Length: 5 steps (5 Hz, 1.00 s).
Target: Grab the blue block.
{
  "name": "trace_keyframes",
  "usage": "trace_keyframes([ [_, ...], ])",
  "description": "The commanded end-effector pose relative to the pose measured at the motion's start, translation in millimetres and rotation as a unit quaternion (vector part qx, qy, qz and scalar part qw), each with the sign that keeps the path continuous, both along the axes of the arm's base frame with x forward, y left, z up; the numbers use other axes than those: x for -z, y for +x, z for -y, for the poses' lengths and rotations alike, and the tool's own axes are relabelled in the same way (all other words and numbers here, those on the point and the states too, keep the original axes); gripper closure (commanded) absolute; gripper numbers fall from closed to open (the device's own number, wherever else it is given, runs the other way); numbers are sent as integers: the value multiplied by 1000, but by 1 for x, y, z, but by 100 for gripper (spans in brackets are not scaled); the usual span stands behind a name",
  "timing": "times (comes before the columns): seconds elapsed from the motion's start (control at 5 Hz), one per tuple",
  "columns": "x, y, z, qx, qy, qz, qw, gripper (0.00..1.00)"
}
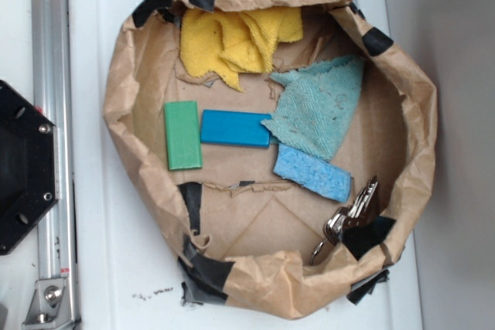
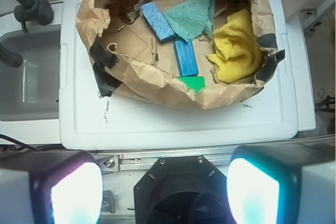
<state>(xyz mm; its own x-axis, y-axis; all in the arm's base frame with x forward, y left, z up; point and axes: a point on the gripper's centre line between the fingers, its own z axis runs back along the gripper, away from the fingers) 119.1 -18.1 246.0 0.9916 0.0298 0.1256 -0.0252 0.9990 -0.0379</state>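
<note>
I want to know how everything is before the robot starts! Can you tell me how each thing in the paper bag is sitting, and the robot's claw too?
blue block: lying flat, untouched, one end tucked under the teal cloth.
green bar: lying flat beside the blue block.
light-blue sponge: lying flat.
teal cloth: spread out, rumpled.
yellow cloth: crumpled.
paper bag: open, rim rolled down.
gripper: open, empty, away from the bag.

Soft, even light; slightly blurred.

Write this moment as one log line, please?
phase: pre-reach | gripper: open, above table edge | blue block: in paper bag, between green block and teal cloth
</note>
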Motion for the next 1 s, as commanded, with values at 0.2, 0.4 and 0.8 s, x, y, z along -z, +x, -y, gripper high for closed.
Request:
trace_keyframes([
  [0.2,32,50,-12,43,14,58,997,0],
  [0.4,56,101,-22,63,21,67,996,0],
  [0.8,139,122,-49,15,40,-32,999,0],
])
